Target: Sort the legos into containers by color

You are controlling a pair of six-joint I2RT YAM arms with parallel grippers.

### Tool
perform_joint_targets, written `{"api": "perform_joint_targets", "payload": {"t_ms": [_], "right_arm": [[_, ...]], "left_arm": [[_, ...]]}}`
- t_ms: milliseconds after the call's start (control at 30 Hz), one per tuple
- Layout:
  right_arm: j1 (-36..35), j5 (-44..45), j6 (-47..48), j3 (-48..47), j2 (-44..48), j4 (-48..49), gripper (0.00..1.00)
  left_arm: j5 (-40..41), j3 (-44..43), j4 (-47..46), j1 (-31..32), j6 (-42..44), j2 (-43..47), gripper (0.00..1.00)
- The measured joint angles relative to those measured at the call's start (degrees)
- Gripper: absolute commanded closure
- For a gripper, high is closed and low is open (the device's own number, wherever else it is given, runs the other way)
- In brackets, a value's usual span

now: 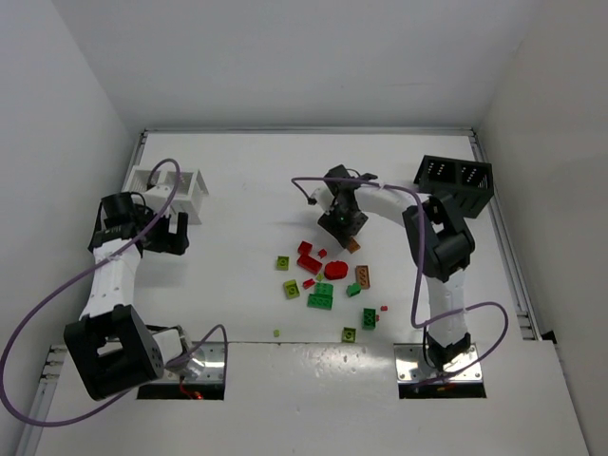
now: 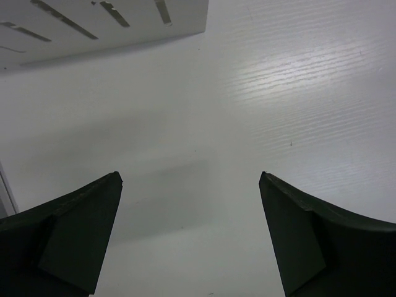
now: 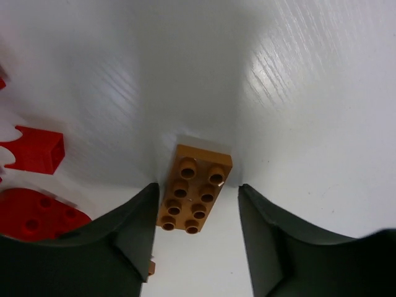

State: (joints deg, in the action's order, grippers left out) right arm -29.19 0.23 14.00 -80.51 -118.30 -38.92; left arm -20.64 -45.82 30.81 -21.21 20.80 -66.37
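Note:
My right gripper [image 1: 344, 226] is open at the top of the lego pile. In the right wrist view its jaws [image 3: 198, 187] straddle an orange-tan eight-stud brick [image 3: 193, 189] lying on the table. The left finger is at the brick's side and the right finger stands apart. A red brick [image 3: 40, 151] and the flat round red piece [image 3: 37, 213] lie to its left. My left gripper [image 1: 171, 234] is open and empty above bare table [image 2: 190, 176], just in front of the white slatted bin [image 1: 171, 190]. The black bin [image 1: 454, 180] stands at the far right.
Red [image 1: 309, 263], green [image 1: 320, 301] and yellow-green [image 1: 292, 289] bricks lie scattered mid-table, with another tan brick [image 1: 364, 276] and the round red piece [image 1: 335, 270]. The white bin's wall [image 2: 93, 25] shows at the top of the left wrist view. White walls close in the table.

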Motion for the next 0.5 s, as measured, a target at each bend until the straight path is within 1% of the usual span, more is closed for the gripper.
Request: {"api": "perform_joint_targets", "payload": {"t_ms": [67,100,200,233,333,433,500], "right_arm": [[-0.2,0.3,-0.2,-0.2,-0.3,-0.1,0.54],[-0.3,0.4,-0.4,-0.2,-0.4,-0.2,0.62],[-0.3,0.4,-1.0,-0.2,-0.5,-0.3,0.73],[-0.4,0.5,-1.0,-0.2,-0.5,-0.3,0.79],[-0.4,0.4,-1.4,-0.1,-0.3,-0.4,0.90],[-0.1,-0.4,-2.4,0.7,0.8,-1.1,0.92],[0.3,-0.8,-3.5,1.3,3.4,-2.6,0.94]], "left_arm": [[-0.1,0.0,0.0,-0.4,0.1,0.0,0.00],[-0.1,0.0,0.0,-0.7,0.2,0.0,0.00],[-0.1,0.0,0.0,-1.0,0.2,-0.3,0.00],[-0.1,0.0,0.0,-1.0,0.2,-0.3,0.00],[-0.1,0.0,-0.1,-1.0,0.2,-0.3,0.00],[-0.2,0.0,-0.1,-1.0,0.2,-0.3,0.00],[-0.7,0.0,-0.1,-1.0,0.1,-0.3,0.00]]}}
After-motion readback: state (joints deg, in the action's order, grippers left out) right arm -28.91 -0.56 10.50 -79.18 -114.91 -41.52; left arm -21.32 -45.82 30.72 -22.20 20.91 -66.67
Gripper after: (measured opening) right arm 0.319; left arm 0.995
